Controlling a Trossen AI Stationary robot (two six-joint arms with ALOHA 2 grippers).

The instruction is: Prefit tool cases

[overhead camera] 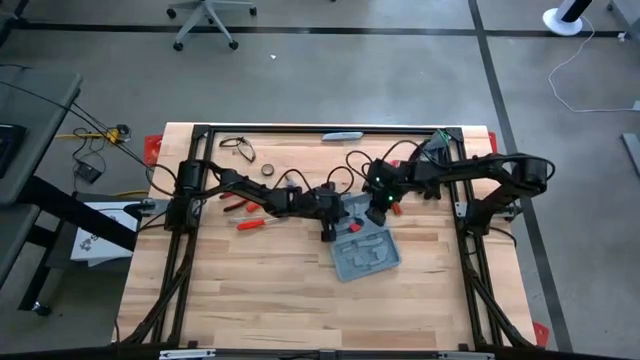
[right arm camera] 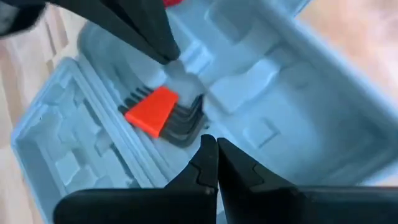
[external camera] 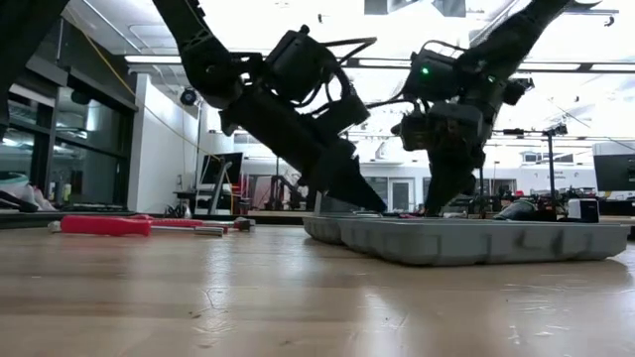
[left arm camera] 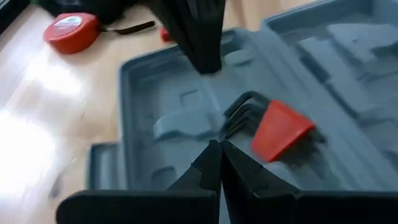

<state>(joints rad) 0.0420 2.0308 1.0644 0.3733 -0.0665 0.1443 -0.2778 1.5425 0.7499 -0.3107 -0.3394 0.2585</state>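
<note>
We see the blue-grey tool case [overhead camera: 366, 252] lying open and flat on the wooden table [overhead camera: 260, 290], a little toward the right edge from the middle and nearer the far edge than the near one. Both arms reach in over its far half. The left gripper [left arm camera: 219, 146] is clenched, its 2 fingers pressed together with nothing between them, and its tip hangs just above the moulded inside of the case. The right gripper [right arm camera: 214, 142] is clenched and empty as well, pointing down into the same half from the opposite side. Between the 2 tips, a set of dark hex keys in a red holder [right arm camera: 163, 117] sits in one of the moulded recesses. On the table toward the left edge lies a red-handled screwdriver [overhead camera: 258, 223], and by the right arm a red tape measure [left arm camera: 70, 30], both apart from the case. A slim grey-blue bar [overhead camera: 341, 135] rests along the far edge.
</note>
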